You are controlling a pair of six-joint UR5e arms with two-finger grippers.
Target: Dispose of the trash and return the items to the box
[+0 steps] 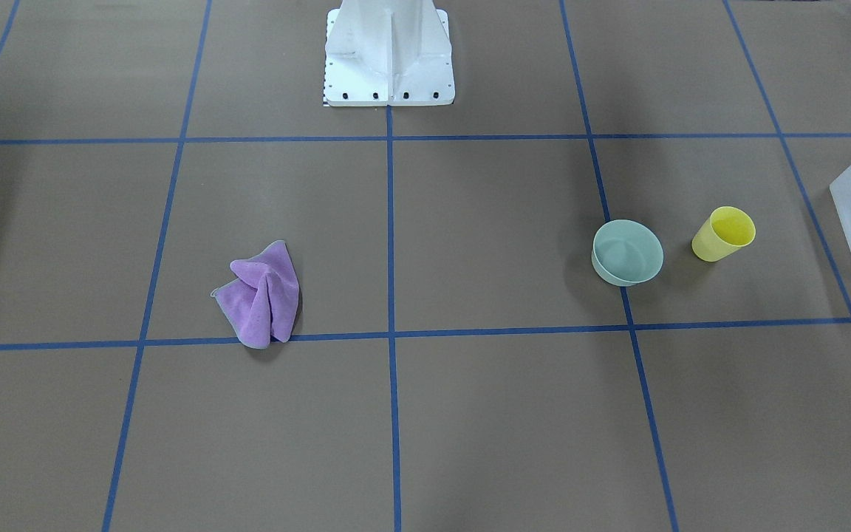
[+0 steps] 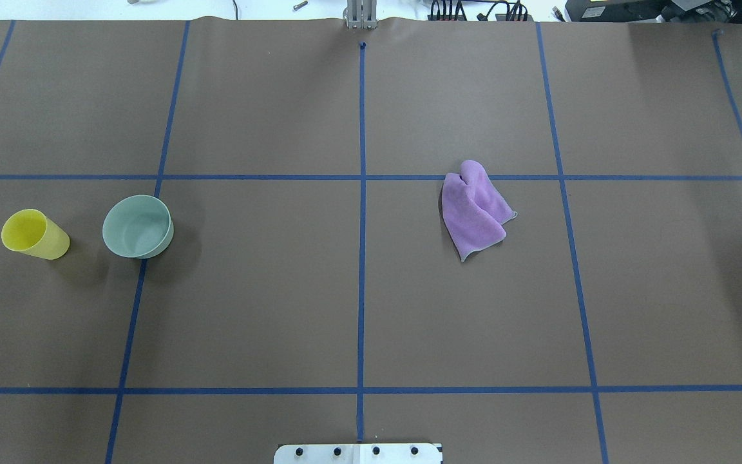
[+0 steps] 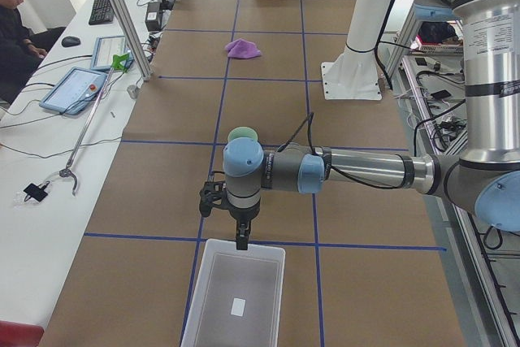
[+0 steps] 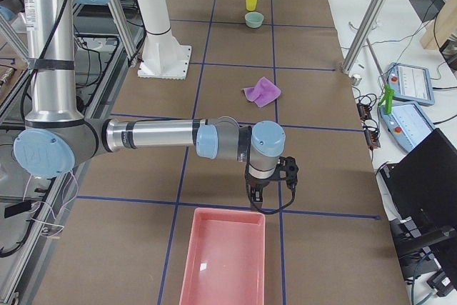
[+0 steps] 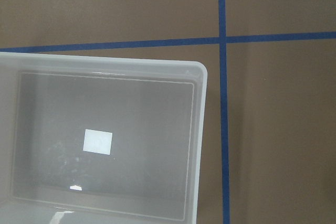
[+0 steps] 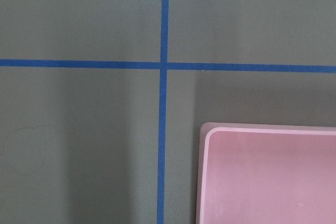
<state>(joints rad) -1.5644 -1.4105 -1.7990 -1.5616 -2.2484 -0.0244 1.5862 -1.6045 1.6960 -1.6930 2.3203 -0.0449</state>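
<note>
cup: upright, left part of table, just beside bowl.
box: table's left end, near cup.
left end effector: above box rim; open or closed, cannot tell.
right end effector: by pink tray; cannot tell.

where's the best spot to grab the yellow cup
Probably the rim of the yellow cup, from straight above, one finger inside and one outside: it stands upright, mouth open, and the bowl beside it stands apart.
</note>
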